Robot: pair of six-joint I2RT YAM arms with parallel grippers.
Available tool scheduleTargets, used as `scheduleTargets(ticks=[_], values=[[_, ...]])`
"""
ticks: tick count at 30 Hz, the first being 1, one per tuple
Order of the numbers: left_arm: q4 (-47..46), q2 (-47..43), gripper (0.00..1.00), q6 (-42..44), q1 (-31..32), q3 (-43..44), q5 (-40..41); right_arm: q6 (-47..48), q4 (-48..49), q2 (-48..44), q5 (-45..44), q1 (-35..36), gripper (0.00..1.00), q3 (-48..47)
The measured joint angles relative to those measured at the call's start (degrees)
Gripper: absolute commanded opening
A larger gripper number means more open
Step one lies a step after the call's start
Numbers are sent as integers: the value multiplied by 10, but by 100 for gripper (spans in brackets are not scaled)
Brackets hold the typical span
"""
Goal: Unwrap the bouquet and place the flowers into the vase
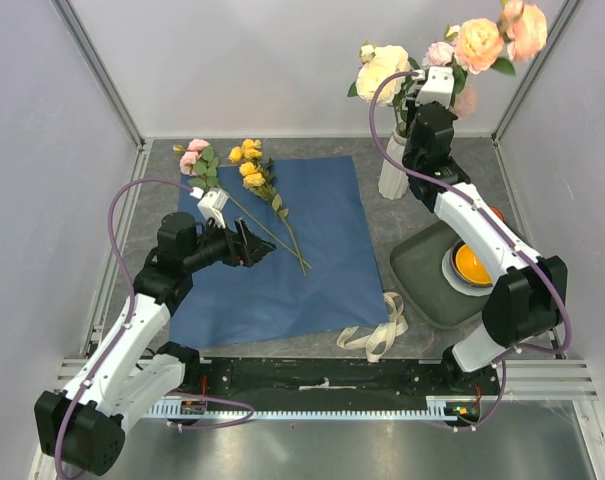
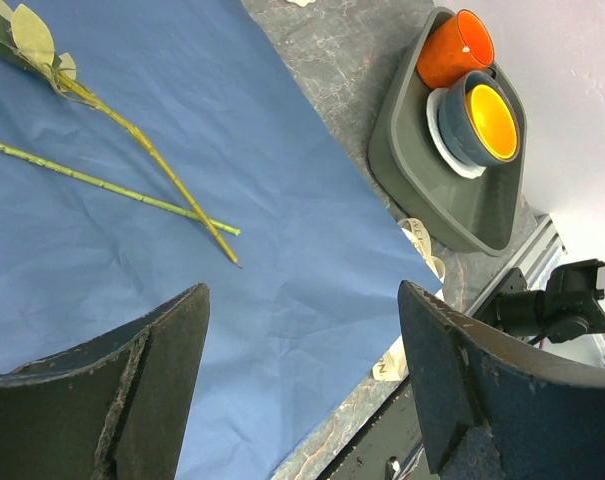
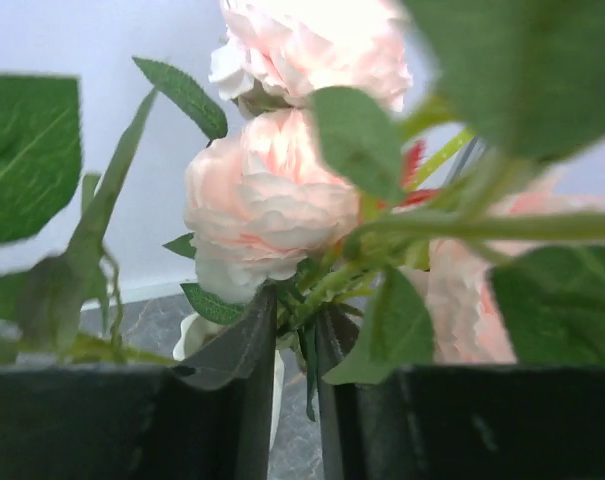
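Left gripper (image 1: 250, 243): fingers spread wide with nothing between them, hovering well above the blue paper sheet (image 1: 322, 210), which lies opened flat at mid-table.

Right gripper (image 3: 296, 330): raised among the blooms above the vase (image 1: 392, 178). Its fingers stand close together with green stalks and a leaf in the narrow gap. Whether they pinch the stalks cannot be told.

Flowers in the vase (image 1: 479, 42): pink and cream roses stand up from the white ribbed vase at the far right of the table, their heads well above its rim.

Flowers on the sheet: a pink rose stem (image 1: 195, 155) and a yellow rose stem (image 1: 250, 168) lie on the paper. Their heads are at its far left corner and the stalks cross near their cut ends.

Ribbon (image 1: 377, 335): cream, loose on the table at the sheet's near right corner.

Tray (image 1: 417, 270): dark grey, on the near side of the vase, holding an orange cup (image 2: 457, 48) and a bowl (image 2: 487, 120) with a yellow-orange inside.
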State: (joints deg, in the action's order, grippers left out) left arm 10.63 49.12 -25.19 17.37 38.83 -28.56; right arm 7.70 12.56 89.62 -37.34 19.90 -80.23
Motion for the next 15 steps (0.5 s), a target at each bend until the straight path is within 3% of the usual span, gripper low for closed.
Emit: scheduleTargets(ticks=[5, 11, 13, 14, 15], values=[[0, -7, 82, 0, 0, -2, 0, -3, -7, 31, 9, -17, 9, -37], [0, -7, 82, 0, 0, -2, 0, -10, -13, 54, 30, -19, 5, -54], [0, -7, 82, 0, 0, -2, 0, -19, -16, 54, 37, -19, 18, -54], [0, -7, 82, 0, 0, -2, 0, -26, -18, 54, 41, -19, 33, -54], [0, -7, 82, 0, 0, -2, 0, -35, -22, 54, 43, -19, 35, -53]])
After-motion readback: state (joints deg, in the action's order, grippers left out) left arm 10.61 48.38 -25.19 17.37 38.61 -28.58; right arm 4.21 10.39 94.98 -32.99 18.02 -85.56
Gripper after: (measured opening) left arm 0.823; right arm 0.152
